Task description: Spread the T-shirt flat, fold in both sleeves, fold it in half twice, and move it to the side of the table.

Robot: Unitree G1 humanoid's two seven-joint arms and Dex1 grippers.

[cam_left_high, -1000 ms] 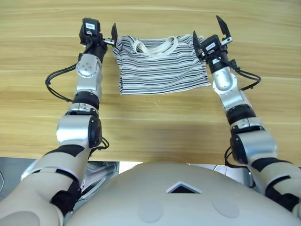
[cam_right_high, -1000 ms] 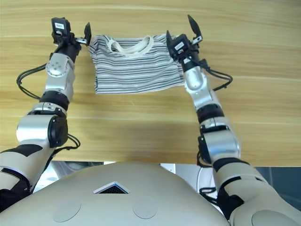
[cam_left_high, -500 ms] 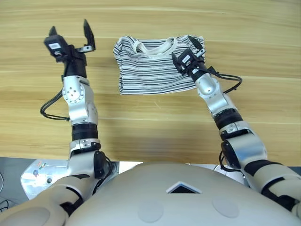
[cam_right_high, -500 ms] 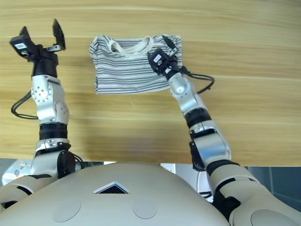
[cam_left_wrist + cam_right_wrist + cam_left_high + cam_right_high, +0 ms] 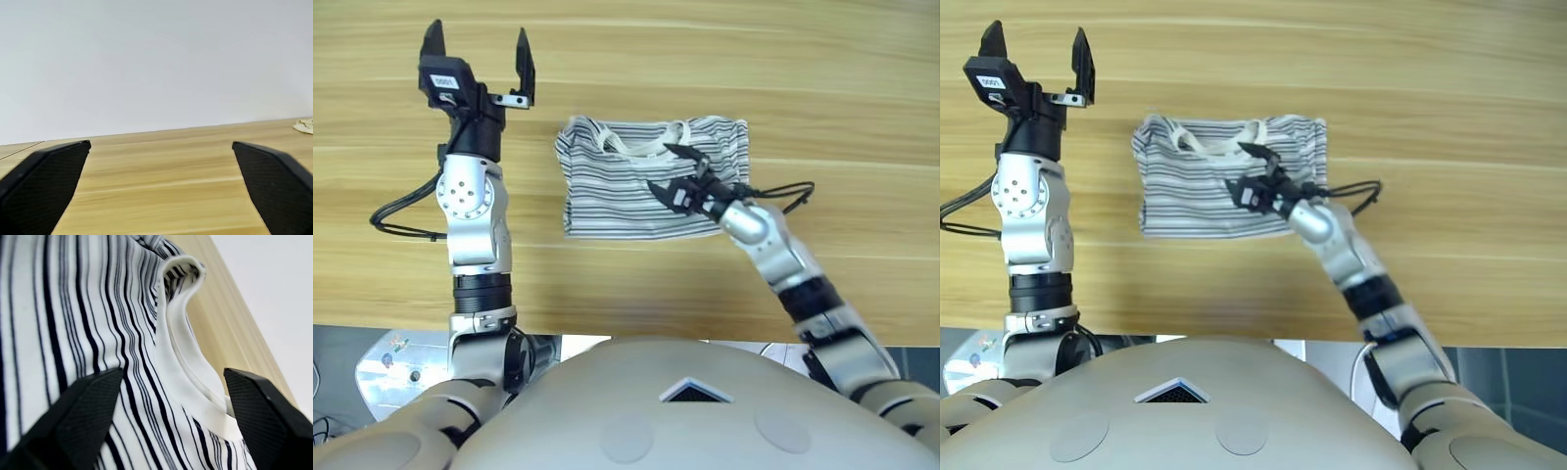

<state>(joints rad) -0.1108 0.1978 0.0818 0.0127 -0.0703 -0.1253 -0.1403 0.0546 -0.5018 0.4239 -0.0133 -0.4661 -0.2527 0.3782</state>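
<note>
The T-shirt [image 5: 636,186] lies on the desk [image 5: 822,69] as a folded, roughly rectangular bundle of dark and white stripes. Its pale collar [image 5: 641,147] is at the far edge. It sits about mid-desk, in front of the robot, between the two arms. The near edge runs fairly straight. The far left corner is slightly bunched, and the collar stands up in a ridge rather than lying flat.

The right end effector [image 5: 664,168] is over the shirt, just on the near side of the collar, and its forearm crosses the bundle's near right corner. It is released: its two fingers [image 5: 85,418] stand apart, with only the striped cloth and the collar band beneath the gap. Whether the tips touch the fabric cannot be told. In the right wrist view the cloth is very close, and the collar band curls up between the two black tips.

The left end effector [image 5: 478,39] is held over the desk to the left of the shirt, well apart from it, pointing away from the robot. It too is released, with its fingers spread wide and holding nothing. Its wrist view looks level across bare desk toward a plain pale wall [image 5: 156,58].

A black cable [image 5: 401,220] loops out from the left forearm. A second cable [image 5: 788,191] loops beside the right wrist over the desk, just off the shirt's right edge.
</note>
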